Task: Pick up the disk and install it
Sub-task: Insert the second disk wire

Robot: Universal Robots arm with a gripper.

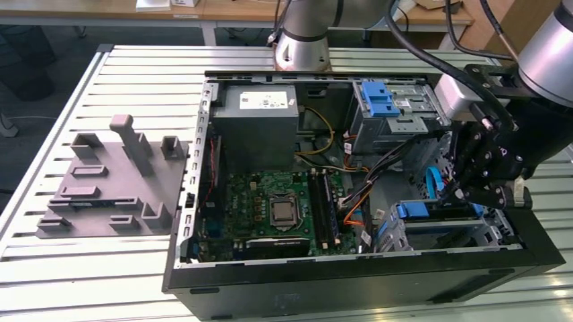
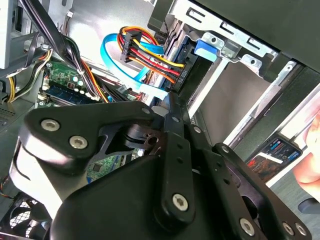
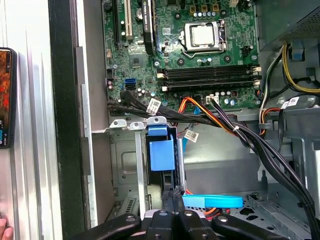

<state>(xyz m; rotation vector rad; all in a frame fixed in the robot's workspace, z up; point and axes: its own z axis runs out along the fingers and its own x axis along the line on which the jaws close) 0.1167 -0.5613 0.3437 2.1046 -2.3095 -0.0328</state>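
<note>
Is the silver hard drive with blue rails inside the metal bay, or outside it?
Inside: the blue-railed silver hard drive stands within the metal bay. Fully seated: cannot tell.

The disk (image 1: 439,209), with blue plastic rails, sits on edge in the case's lower drive bay, cables plugged into its end.

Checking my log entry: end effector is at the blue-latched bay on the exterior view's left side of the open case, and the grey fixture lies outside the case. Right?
Not quite. The exterior view shows the end effector at the blue-latched bay on that view's right side of the open case, not its left. The rest holds: the grey fixture lies outside the case.
</note>
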